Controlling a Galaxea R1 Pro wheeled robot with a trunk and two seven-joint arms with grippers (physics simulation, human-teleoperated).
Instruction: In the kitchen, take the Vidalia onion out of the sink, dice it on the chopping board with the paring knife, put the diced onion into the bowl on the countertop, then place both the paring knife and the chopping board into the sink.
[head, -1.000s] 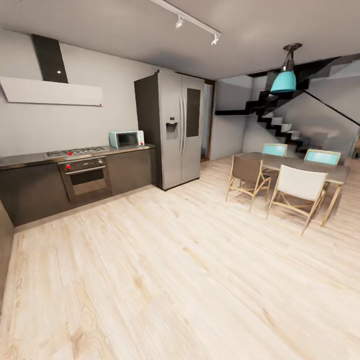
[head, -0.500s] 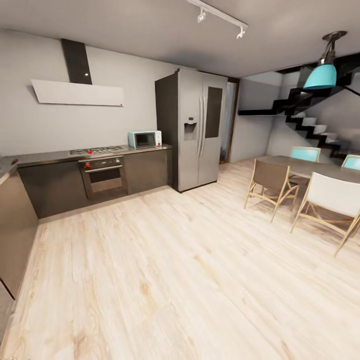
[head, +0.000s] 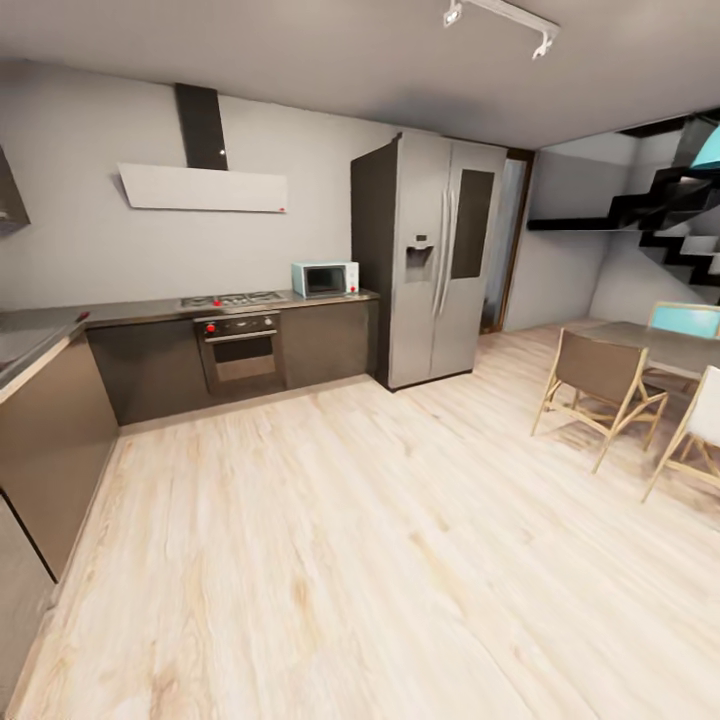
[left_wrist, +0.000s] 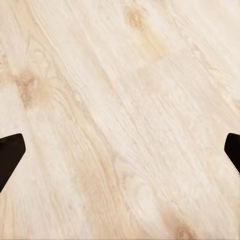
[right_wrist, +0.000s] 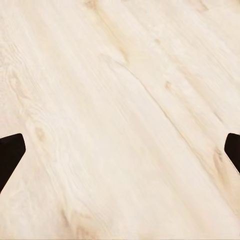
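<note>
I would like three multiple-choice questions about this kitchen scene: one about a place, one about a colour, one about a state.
1. Where does the mint-green microwave stand?
A. on the dark counter beside the tall grey refrigerator
B. on the light wooden floor
C. on the dining table

2. What colour is the left knob of the built-in oven?
A. blue
B. red
C. white

3. How is the left gripper?
A. shut on a knife
B. shut, holding nothing
C. open

Answers: 1 A, the head view shows it on the counter next to the refrigerator. 2 B, a red knob shows at the left above the oven door. 3 C, its dark fingertips stand far apart over the floor.
</note>
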